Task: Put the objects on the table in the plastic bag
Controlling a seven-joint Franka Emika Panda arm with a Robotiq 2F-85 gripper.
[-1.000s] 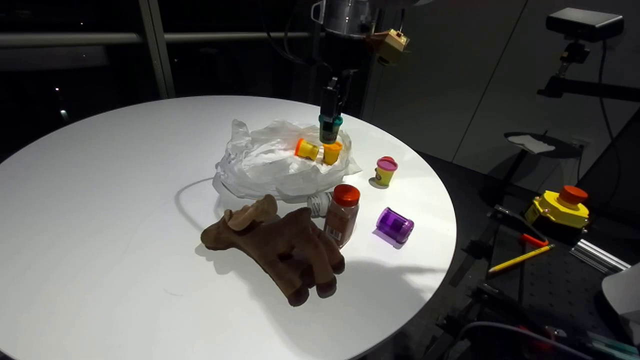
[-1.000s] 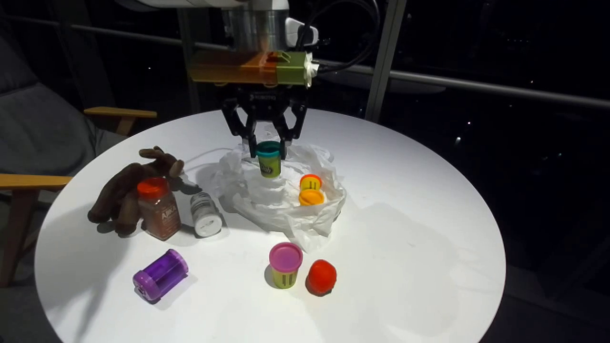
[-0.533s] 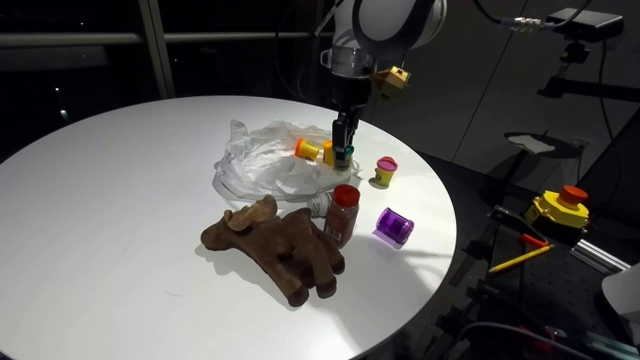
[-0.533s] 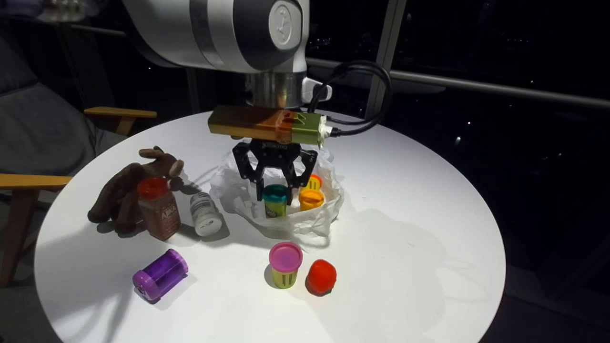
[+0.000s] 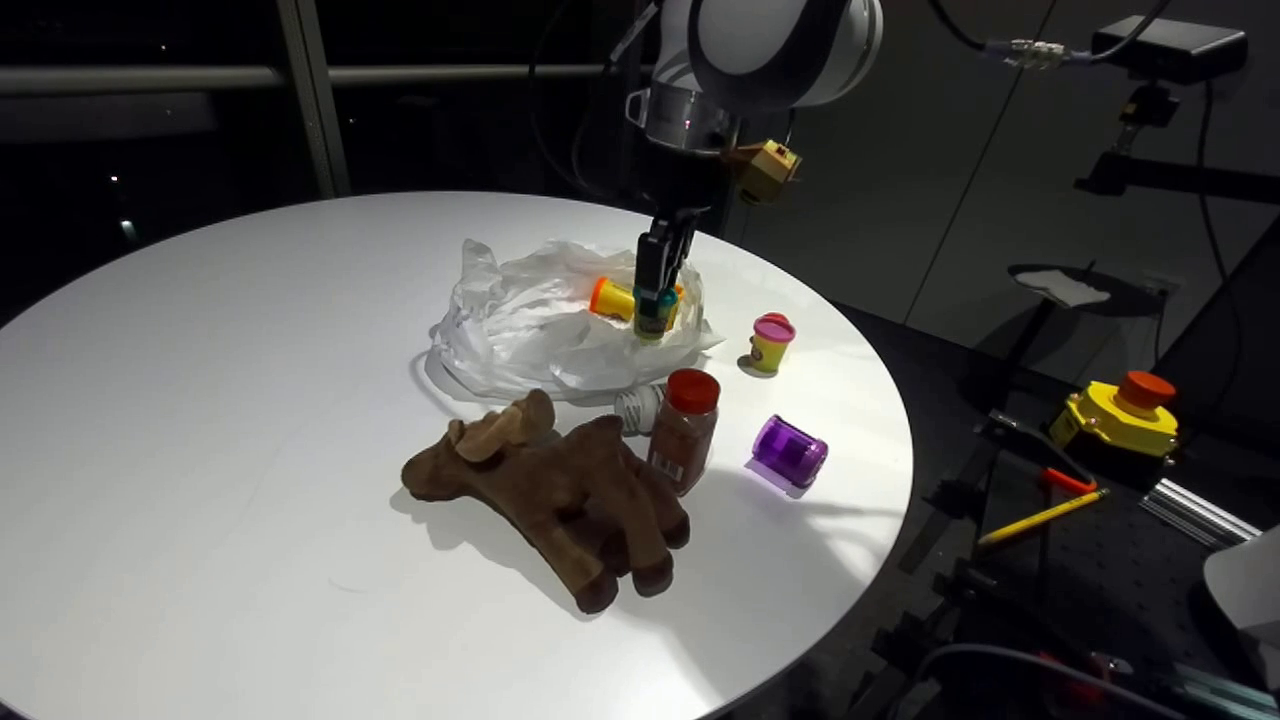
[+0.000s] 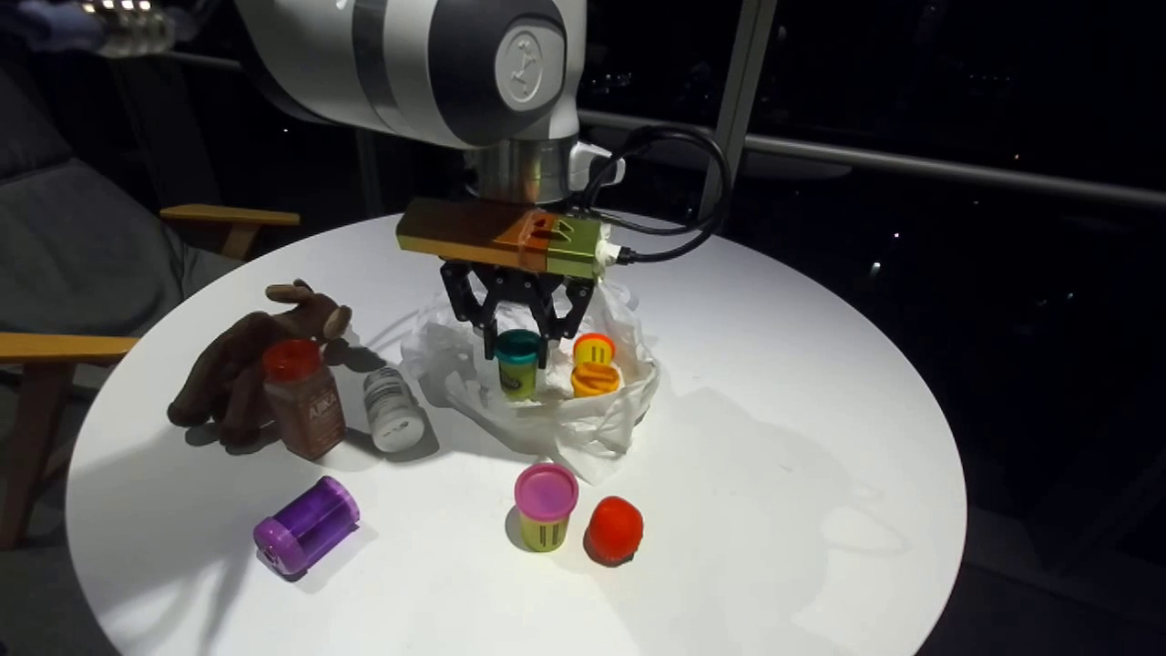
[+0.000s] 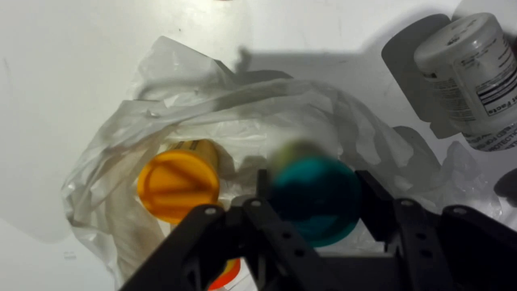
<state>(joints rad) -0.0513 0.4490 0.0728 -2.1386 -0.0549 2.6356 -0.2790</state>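
Observation:
The teal-lidded tub [image 6: 518, 375] is clamped upright in my gripper [image 6: 517, 352], one finger on either side. It hangs over the crumpled white plastic bag [image 5: 540, 345]; whether its base touches the film I cannot tell. Inside the bag are an orange-lidded tub [image 7: 177, 186] and a yellow tub with a red-orange lid [image 6: 594, 349]. Outside it, on the white table [image 6: 774, 510], lie the brown plush animal [image 5: 560, 485], a red-capped jar [image 5: 685, 435], a white bottle [image 6: 393, 412], a purple cylinder [image 6: 308, 527], a pink-lidded tub [image 6: 547, 497] and a red round object [image 6: 615, 528].
The red-capped jar stands close against the plush animal and the white bottle, all near the bag. Beyond the table in an exterior view are a yellow-and-red device [image 5: 1120, 418] and a pencil [image 5: 1043, 518]. A chair armrest [image 6: 64, 347] borders the table elsewhere.
With the teal-lidded tub still held, my gripper has come down toward the bag over the second. In the last half second it has shifted slightly back and up, over the bag's inside.

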